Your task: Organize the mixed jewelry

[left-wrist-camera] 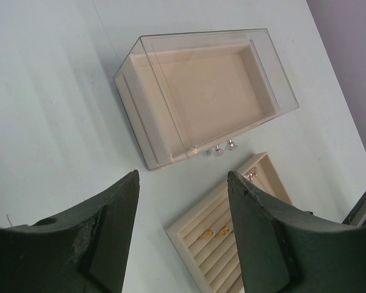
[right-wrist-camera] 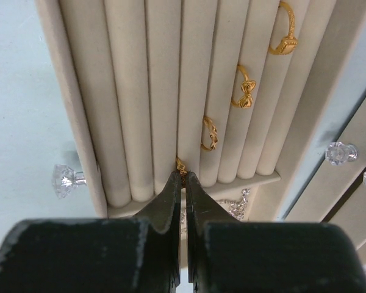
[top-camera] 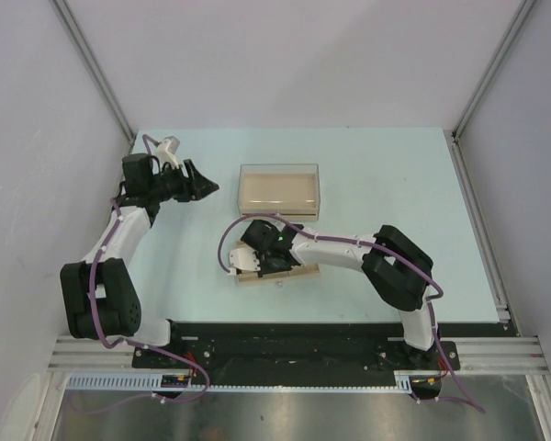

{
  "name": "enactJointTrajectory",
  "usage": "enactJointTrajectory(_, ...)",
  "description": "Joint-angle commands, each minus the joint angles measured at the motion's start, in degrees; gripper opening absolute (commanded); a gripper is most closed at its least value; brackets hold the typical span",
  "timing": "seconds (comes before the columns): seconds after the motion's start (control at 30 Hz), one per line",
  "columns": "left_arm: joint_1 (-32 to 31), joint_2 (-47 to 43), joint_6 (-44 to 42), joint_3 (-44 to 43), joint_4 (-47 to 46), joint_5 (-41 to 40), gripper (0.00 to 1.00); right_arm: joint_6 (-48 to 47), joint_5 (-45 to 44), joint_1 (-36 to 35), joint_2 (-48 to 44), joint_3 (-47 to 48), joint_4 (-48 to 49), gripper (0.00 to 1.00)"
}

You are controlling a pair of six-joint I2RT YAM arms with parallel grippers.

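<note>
The right pincer hides most of one gold ring.

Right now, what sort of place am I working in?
Probably a lab test cell rather than a home or shop: blank grey wall panels close in a plain pale table on three sides, and an aluminium rail for mounting runs along its near edge.

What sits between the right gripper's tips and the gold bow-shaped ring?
One small gold ring seated in the beige ridged tray, seen in the right wrist view, between right gripper and gold bow-shaped ring.
</note>
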State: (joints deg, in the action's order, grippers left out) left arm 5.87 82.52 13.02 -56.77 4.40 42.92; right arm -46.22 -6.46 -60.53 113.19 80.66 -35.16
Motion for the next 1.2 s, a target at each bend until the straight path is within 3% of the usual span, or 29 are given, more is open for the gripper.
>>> enactJointTrajectory(0.0, 0.81, 0.1, -0.1, 0.26, -1.77, 2.26, 0.64, -0.98, 0.13, -0.29, 1.33, -0.24, 1.32, 0.0)
enactJointTrajectory(0.37, 1.16, 0.36, -0.18, 0.52, -1.68, 3.22, 0.64, -1.16, -0.31, -0.29, 2.3, -0.24, 1.85, 0.0)
enactJointTrajectory(0.43, 1.16, 0.54, -0.18, 0.52, -1.68, 3.31, 0.64, -0.81, -0.66, -0.29, 2.22, -0.24, 1.93, 0.04)
enactJointTrajectory(0.53, 1.34, 0.27, -0.27, 0.61, -1.59, 3.49, 0.64, 0.07, -1.63, -0.29, 1.95, -0.24, 1.85, 0.18)
enactJointTrajectory(0.7, 1.34, 0.27, -0.36, 0.61, -1.68, 3.49, 0.64, 1.22, -2.42, -0.29, 0.28, -0.24, 2.37, 0.24)
enactJointTrajectory(0.83, 1.34, 0.36, -0.54, 0.61, -1.5, 3.4, 0.64, 1.39, -3.91, -0.11, -1.03, -0.24, 2.64, 0.36)
enactJointTrajectory(1.17, 1.34, 0.98, -1.24, 0.17, -1.33, 3.14, 0.64, 2.45, -4.26, 0.42, -3.85, -0.16, 2.2, 0.42)
